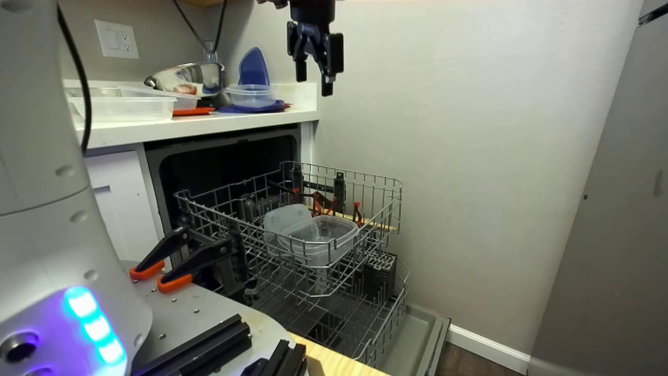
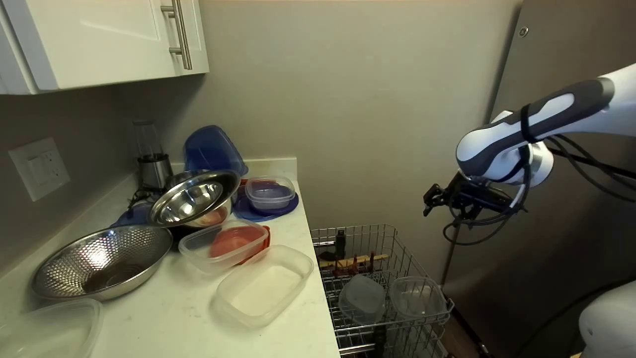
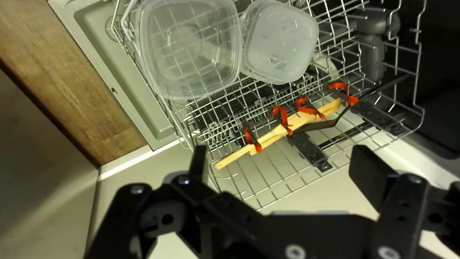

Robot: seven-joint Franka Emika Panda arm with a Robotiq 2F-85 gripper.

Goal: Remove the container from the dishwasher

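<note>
Clear rounded-square plastic container [image 3: 190, 54], wrist view upper left, beside cloudy container [image 3: 284, 43]; dishwasher rack [image 3: 275, 176] rim along left edge, open room above; gripper [image 3: 282, 162] fingers spread apart.

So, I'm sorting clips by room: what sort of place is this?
Most likely a kitchen: there's an open dishwasher under a counter that holds a colander.

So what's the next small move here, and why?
Likely shift the open, empty claw toward the left-hand clear container in the wrist view before lowering: there, wooden utensils appear in line with its gap, while that container sits farther up the picture.
</note>
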